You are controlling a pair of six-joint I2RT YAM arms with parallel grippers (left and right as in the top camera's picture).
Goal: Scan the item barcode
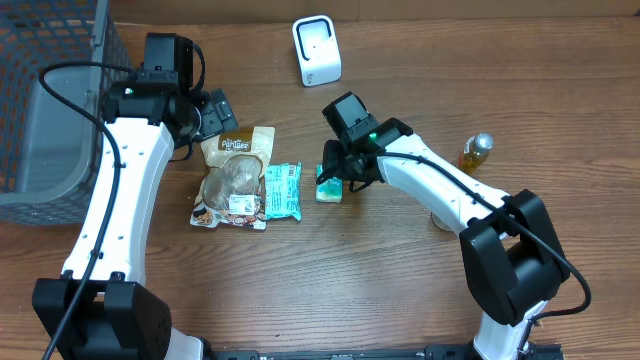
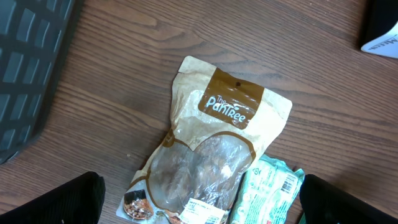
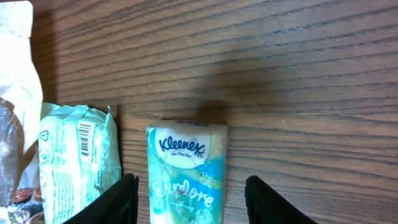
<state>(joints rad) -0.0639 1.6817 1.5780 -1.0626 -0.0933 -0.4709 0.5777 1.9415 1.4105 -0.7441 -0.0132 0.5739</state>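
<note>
A small Kleenex tissue pack [image 1: 328,187] [image 3: 186,168] lies flat on the wood table. My right gripper [image 1: 338,172] [image 3: 190,196] hangs over it, open, one finger on each side with a gap to the pack on both. Left of it lie a mint-green wrapped packet [image 1: 282,190] [image 3: 78,162] with a barcode on its end, and a brown-and-clear Pantree snack pouch [image 1: 235,175] [image 2: 211,143]. My left gripper [image 1: 213,118] [image 2: 199,202] is wide open above the pouch and holds nothing. The white scanner [image 1: 316,50] stands at the back of the table.
A dark plastic basket [image 1: 50,100] [image 2: 25,62] fills the far left. A small bottle of amber liquid [image 1: 476,152] stands behind my right arm. The green packet [image 2: 267,193] lies against the pouch's right side.
</note>
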